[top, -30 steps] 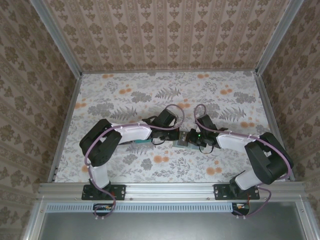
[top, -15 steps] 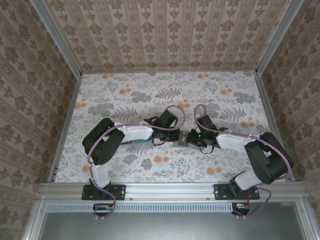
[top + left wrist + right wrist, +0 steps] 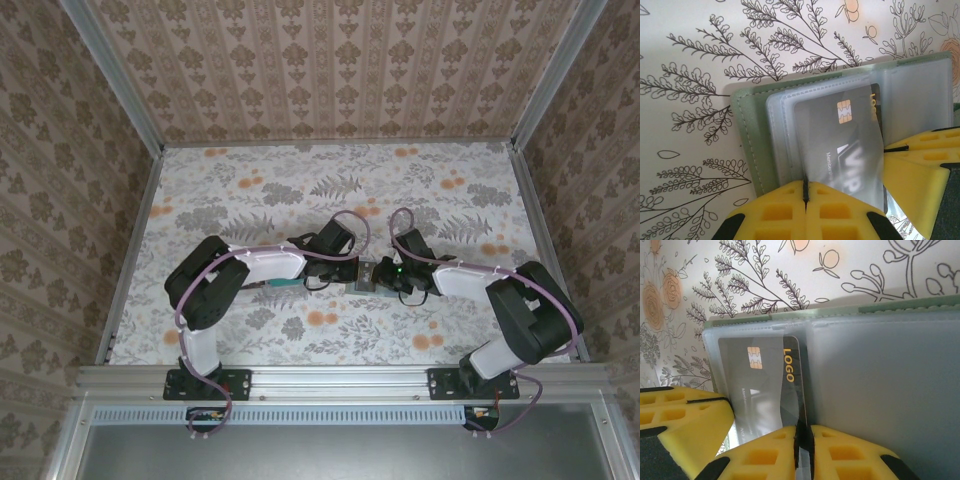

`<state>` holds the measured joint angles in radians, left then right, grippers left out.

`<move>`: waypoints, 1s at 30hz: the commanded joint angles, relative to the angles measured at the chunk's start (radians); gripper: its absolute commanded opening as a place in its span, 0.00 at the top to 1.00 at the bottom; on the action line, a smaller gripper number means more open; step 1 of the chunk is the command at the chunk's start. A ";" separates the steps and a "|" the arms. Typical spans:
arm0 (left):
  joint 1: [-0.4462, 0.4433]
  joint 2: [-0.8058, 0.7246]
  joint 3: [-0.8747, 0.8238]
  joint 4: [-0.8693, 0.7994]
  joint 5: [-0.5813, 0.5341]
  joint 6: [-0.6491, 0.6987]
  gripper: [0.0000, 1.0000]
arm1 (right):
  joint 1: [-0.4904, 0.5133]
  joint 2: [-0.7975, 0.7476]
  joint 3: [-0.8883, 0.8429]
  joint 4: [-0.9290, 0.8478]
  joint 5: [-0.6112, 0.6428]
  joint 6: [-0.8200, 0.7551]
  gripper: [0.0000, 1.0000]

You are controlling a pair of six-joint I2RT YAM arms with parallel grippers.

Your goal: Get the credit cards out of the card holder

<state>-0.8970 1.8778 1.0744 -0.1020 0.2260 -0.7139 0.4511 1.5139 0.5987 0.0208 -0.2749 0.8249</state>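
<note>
I see card holder open on desk, dark credit card askew in its clear sleeve. Left pincer clamped on holder's sleeve; right pincer part open around the card's edge beside it.

Top view looks down; both close wrist views share the card holder.

We find the overhead view evenly and softly lit, the flowered table bright and sharp, with only faint shadows hugging the arms. In both wrist views we see the same strong light wash the table nearly white, while a pale sheen lies over the clear sleeves and the dark card, dulling its print. The yellow fingers along the bottom edge look soft to us, too close to be in focus.
</note>
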 commanded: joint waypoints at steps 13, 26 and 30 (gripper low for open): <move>-0.011 0.035 0.004 -0.055 -0.001 0.002 1.00 | -0.035 0.001 -0.061 0.134 -0.117 0.062 1.00; 0.008 0.011 -0.015 -0.067 -0.013 0.002 1.00 | -0.135 -0.101 -0.124 0.062 -0.121 -0.002 1.00; 0.007 0.014 -0.009 -0.068 -0.008 0.005 1.00 | -0.139 -0.098 -0.131 0.078 -0.135 -0.010 1.00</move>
<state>-0.8951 1.8778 1.0760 -0.1051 0.2165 -0.7139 0.3180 1.4319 0.4805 0.1204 -0.3767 0.8371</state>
